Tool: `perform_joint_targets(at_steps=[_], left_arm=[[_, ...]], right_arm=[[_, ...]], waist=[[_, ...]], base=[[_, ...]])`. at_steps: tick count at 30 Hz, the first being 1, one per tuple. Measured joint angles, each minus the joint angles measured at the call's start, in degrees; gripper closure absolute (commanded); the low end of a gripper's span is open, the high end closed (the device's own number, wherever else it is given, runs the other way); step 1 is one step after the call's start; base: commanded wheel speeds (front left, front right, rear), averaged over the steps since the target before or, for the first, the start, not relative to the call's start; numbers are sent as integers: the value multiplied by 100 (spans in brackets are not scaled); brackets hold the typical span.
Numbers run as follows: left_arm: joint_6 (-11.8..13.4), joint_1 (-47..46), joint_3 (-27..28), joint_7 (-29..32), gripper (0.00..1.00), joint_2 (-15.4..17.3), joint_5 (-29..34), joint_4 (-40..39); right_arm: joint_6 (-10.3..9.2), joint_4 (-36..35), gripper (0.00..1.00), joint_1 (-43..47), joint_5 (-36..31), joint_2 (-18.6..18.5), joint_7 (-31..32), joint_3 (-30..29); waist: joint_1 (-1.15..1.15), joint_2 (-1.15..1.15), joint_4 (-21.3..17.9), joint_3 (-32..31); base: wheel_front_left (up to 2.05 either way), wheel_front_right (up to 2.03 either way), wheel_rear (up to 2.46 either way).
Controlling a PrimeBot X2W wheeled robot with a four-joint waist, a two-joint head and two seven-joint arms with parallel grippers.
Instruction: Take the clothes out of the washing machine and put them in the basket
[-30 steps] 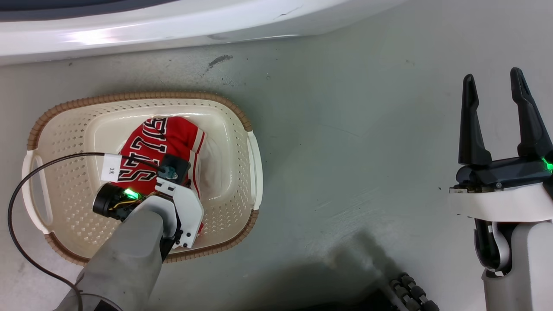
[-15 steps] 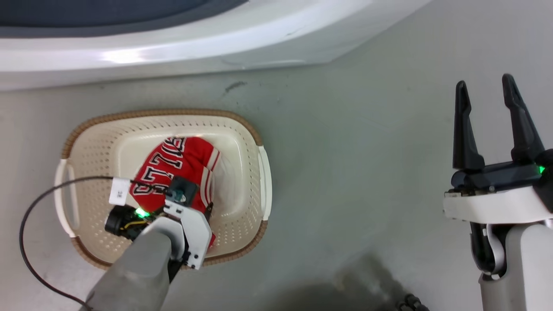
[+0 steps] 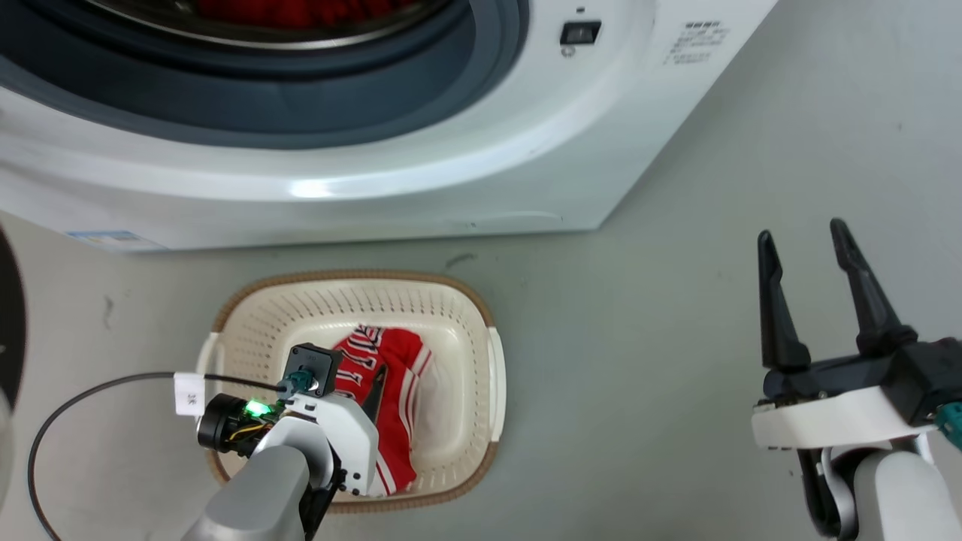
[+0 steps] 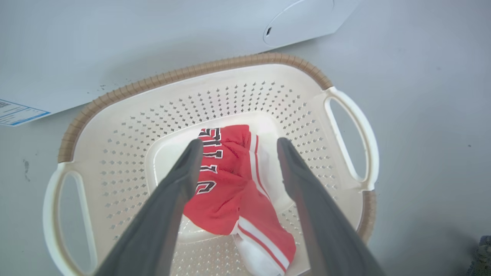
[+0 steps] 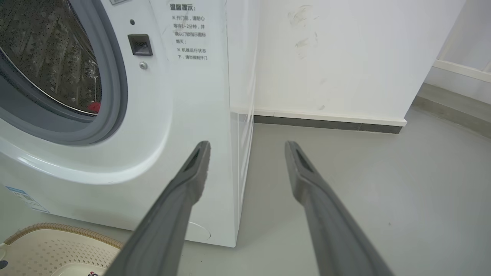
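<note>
Across the top of the head view, we see the washing machine (image 3: 481, 173), with red clothes (image 3: 289, 9) lying in its drum (image 3: 225, 34) at the upper edge. Lower left of centre, the basket (image 3: 353, 279) sits on the floor (image 3: 639, 338) just in front of the machine, with a red garment (image 3: 398, 436) crumpled in its bottom. At the lower right, the right gripper (image 3: 802, 234) hangs empty, its fingers spread wide.

From the left wrist view, the left gripper (image 4: 238, 142) hovers above the basket, its fingers parted wide and holding nothing. The lettered garment lies loose below and between them, in the middle of the frame.

From the right wrist view, the open fingers frame the machine's right corner. A scrap of red shows in the drum at the left edge.

We judge the fabric to be thin, light, limp and a little slick, so it will sag and trail. A full pinch on a bunched fold or the striped hem should hold best. A single flat layer may slip.
</note>
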Motion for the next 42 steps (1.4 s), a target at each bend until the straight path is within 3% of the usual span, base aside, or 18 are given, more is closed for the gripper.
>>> perform_joint_targets(at_steps=[10,18,25,32,42], left_arm=[[525,1189,1180,-1,0,324,528,-2174],[820,2034,2140,-1,0,230,1044,-3673],[886,2279,2832,-1,0,40,1477,-4554],[764,1824,3159,-1,0,15,1682,-4468],[566,-57,3063,427,0,222,1886,-3387]], right_arm=[[0,75,0,391,-59,0,1,100],[0,108,0,633,-93,0,1,175],[0,107,0,662,-92,0,0,218],[0,92,0,627,-89,1,1,304],[0,-14,0,236,-16,-1,1,359]], waist=[[0,0,205,-846],[-1,0,298,-1306],[0,0,275,-1397],[0,0,176,-1287],[0,0,-91,-678]], base=[[0,0,0],[0,0,0],[0,0,0],[0,0,0],[0,0,0]])
